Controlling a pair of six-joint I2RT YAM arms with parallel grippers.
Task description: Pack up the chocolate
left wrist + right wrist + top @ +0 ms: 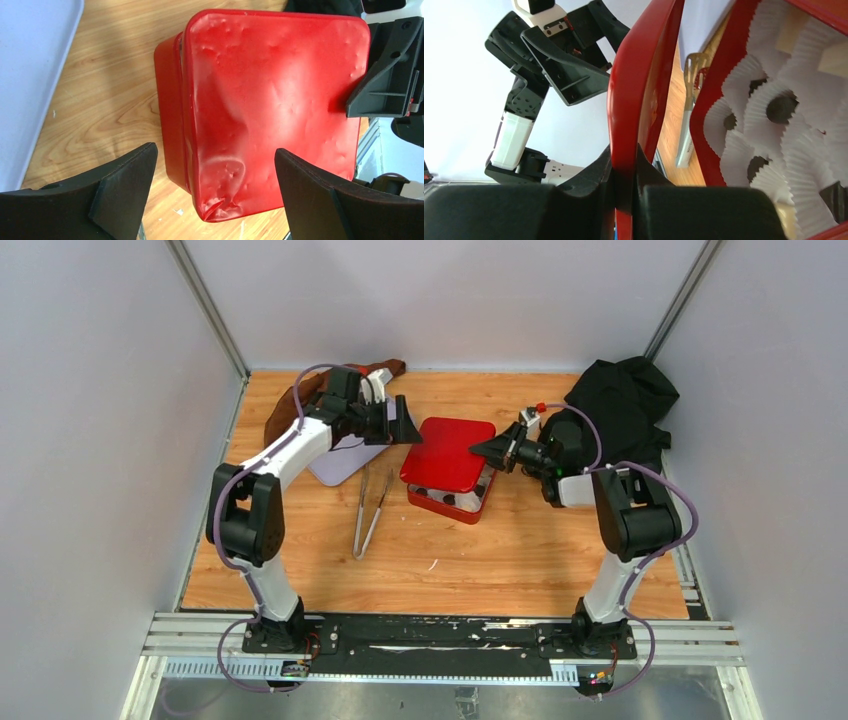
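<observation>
The right gripper (497, 450) is pinching one edge of the flat, dented red lid (447, 453), closed tightly on it, and is holding the lid tilted above the red rectangular box (455, 508) on the wooden table (500, 560). The left gripper (405, 430) is hovering just beside the lid's opposite edge, spread wide and gripping nothing. The small dark brown chocolate pieces (781, 109) are lying in white pleated paper cups (769, 25) inside the box.
</observation>
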